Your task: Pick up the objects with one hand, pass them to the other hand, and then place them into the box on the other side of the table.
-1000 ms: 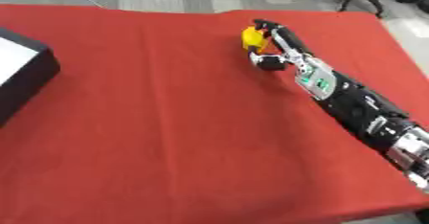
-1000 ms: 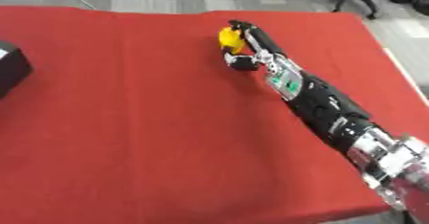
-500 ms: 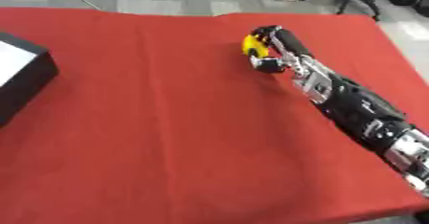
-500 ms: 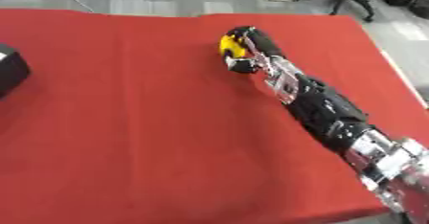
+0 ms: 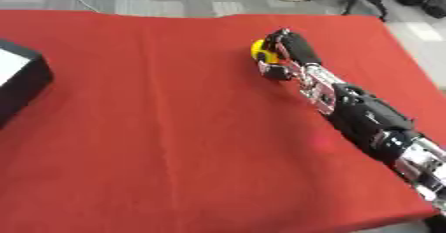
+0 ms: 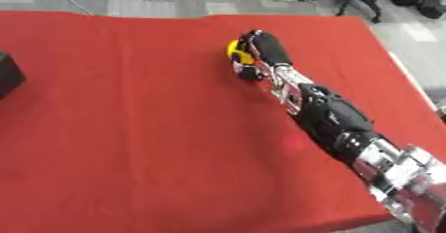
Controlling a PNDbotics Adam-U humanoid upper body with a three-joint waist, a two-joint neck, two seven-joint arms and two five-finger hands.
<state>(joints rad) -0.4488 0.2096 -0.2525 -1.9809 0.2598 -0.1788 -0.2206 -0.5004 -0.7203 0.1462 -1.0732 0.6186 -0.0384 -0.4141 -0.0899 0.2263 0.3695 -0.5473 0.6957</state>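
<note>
Across the red tabletop (image 5: 174, 127), the black box (image 5: 22, 80) sits far off at the left edge. At the far right side, the right hand (image 5: 292, 53) has its fingers curled around a small yellow object (image 5: 259, 50) that rests on the cloth. Only a bit of yellow shows, so it might slip out and roll away when lifted.

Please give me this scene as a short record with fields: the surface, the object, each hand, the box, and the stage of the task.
surface: table with red cloth
object: small yellow object, far right part of the cloth
right hand: right hand, fingers curled round the yellow object
left hand: not in view
box: black box, at the left edge of the table
stage: object grasped by right hand; not yet passed or placed
</note>
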